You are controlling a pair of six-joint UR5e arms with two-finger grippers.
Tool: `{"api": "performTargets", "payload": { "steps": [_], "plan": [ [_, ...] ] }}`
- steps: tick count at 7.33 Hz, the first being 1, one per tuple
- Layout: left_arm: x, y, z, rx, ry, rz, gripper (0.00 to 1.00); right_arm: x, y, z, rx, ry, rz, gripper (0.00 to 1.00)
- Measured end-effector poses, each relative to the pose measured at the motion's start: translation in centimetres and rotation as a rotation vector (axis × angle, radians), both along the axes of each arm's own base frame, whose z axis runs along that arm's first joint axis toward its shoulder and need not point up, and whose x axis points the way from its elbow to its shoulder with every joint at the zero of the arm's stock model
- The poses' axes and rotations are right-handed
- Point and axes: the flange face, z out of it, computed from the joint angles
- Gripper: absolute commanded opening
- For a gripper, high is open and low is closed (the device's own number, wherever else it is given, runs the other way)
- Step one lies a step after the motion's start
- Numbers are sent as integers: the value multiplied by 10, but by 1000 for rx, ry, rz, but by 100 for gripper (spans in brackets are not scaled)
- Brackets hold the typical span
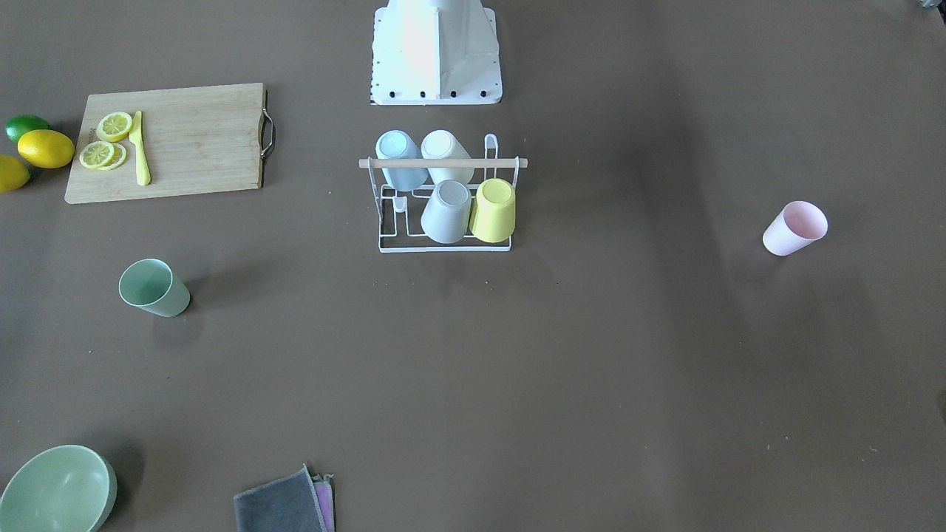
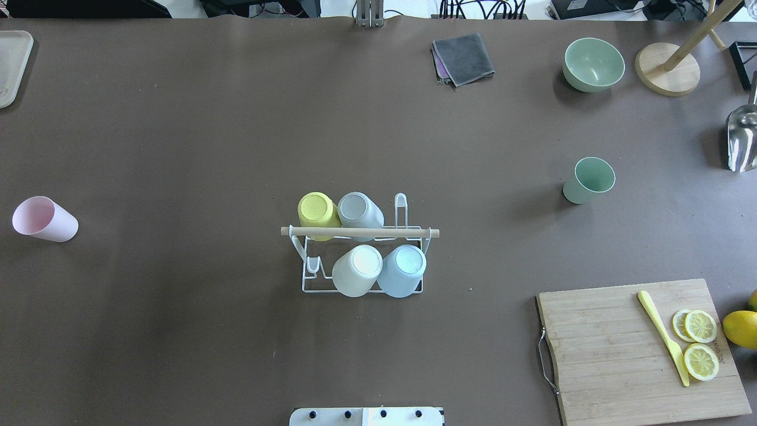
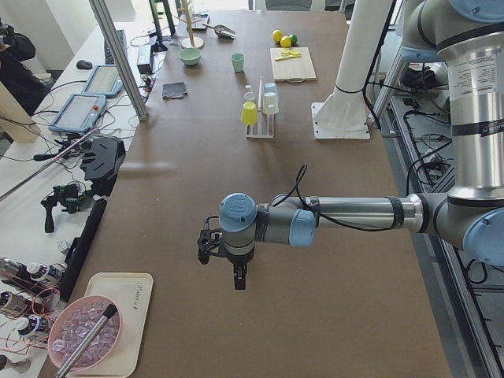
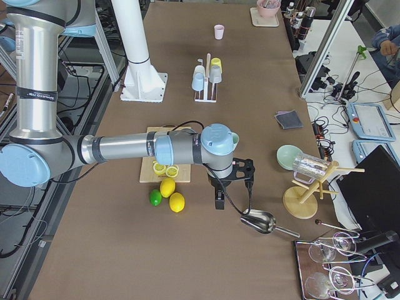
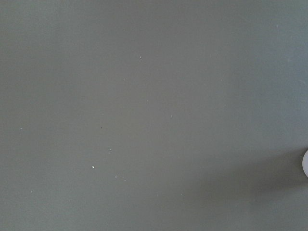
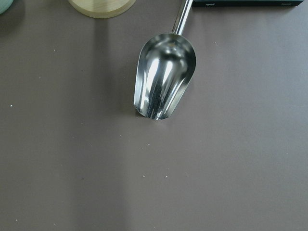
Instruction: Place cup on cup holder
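Note:
The white wire cup holder (image 1: 443, 163) with a wooden rod handle stands mid-table, also in the overhead view (image 2: 359, 232). Several cups sit upside down on it: blue, white, grey and yellow. A pink cup (image 2: 44, 219) stands far on the robot's left, but on the right in the front view (image 1: 794, 227). A green cup (image 2: 588, 180) stands on the right, but on the left in the front view (image 1: 153, 288). My left gripper (image 3: 222, 268) hovers over bare table near the left end. My right gripper (image 4: 232, 190) hovers near the right end. I cannot tell whether either is open or shut.
A cutting board (image 2: 641, 349) with lemon slices and a yellow knife lies at the near right. A metal scoop (image 6: 163, 79) lies under the right wrist. A green bowl (image 2: 593, 64), a folded grey cloth (image 2: 463, 58) and a wooden stand (image 2: 667, 70) sit at the far side.

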Motion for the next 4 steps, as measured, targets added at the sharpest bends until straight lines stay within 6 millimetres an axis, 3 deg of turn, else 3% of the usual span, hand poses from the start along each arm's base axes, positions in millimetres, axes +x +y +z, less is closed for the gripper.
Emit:
{"api": "performTargets", "payload": {
  "steps": [2, 4],
  "plan": [
    [0, -2, -1, 3, 3, 1, 98, -2, -9, -14, 35, 2, -10, 100],
    [0, -3, -2, 5, 4, 1, 98, -27, -26, -41, 64, 3, -67, 100]
  ]
}}
